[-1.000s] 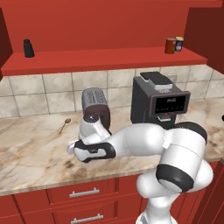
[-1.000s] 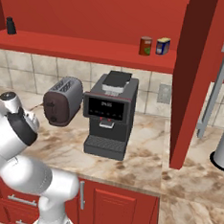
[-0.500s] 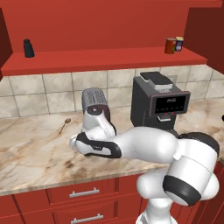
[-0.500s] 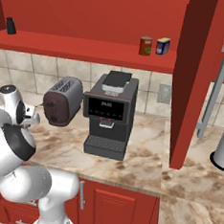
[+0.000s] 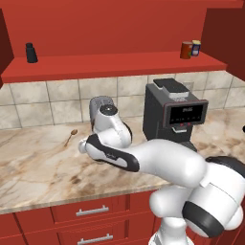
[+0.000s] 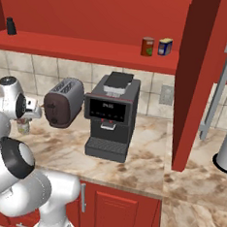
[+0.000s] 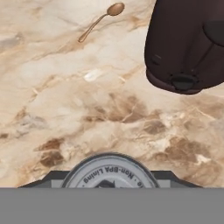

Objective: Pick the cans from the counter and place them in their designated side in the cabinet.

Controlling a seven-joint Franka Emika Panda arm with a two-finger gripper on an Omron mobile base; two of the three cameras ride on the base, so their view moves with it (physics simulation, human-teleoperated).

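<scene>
**Item: silvery can** (image 7: 109, 171). The lid, printed "Non-BPA Lining", sits at the bottom of the hand view. From the right base view the can (image 6: 23, 126) hangs under the hand over the left part of the counter (image 5: 38, 172), in front of the toaster (image 6: 63, 103) and to its left. Its base is clear of the marble.

**Holder: gripper** (image 7: 109, 183). It is clamped narrowly on the can, with one dark finger showing at each side of the lid.

**Change:** over the last second the hand rose with the can already gripped. The arm's elbow swung out to the right in the left base view, while the hand shifted only a little over the same patch of counter. Judgement: the grasp looks complete, and the lift towards the shelf is already under way.

**Second can, dark red** (image 5: 186, 50). It already stands at the right end of the cabinet shelf (image 5: 115, 64), just beside the blue-and-yellow can (image 5: 195, 48). That half of the task appears done.

**Nearby, on the counter:**
- Spoon (image 7: 100, 19), near the back edge and well apart from the can.
- Coffee machine (image 5: 174, 115), right of the toaster.

**On the shelf:** black shaker (image 5: 31, 52), at the far left end.

**Risk, judged:** the rise to the shelf passes close to the toaster.
</scene>
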